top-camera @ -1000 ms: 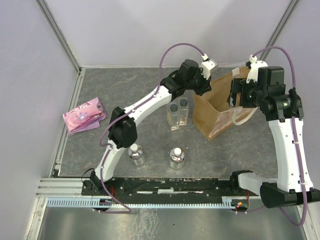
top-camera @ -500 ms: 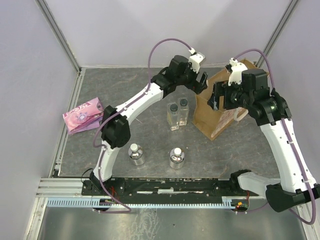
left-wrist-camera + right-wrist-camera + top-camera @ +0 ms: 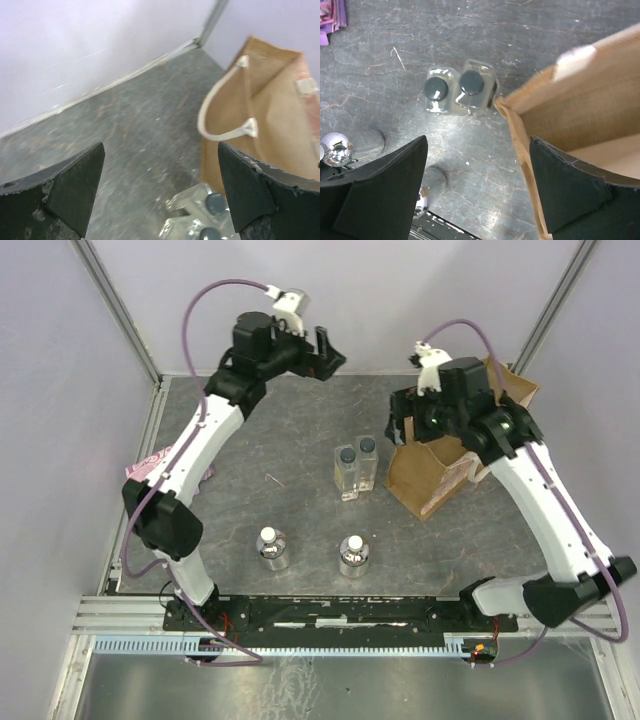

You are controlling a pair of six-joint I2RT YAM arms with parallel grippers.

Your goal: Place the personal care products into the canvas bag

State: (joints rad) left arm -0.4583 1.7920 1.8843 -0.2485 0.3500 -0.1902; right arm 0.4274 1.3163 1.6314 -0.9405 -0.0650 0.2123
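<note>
Two tall clear bottles (image 3: 346, 474) with dark caps are standing upright and touching, just beside the open tan canvas bag (image 3: 418, 478), itself sitting upright with white handles, while two short silvery bottles (image 3: 271, 550) with white caps are standing apart on the near surface (image 3: 280, 440).

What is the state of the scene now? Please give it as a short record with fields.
bag: canvas bag upright, mouth open, on the right
tall bottles: two, side by side, just left of the bag
short bottles: two, standing apart, nearer the arm bases
outside bag: all four bottles
left gripper: open, empty, high at the far side
right gripper: open, empty, above the bag's corner
</note>
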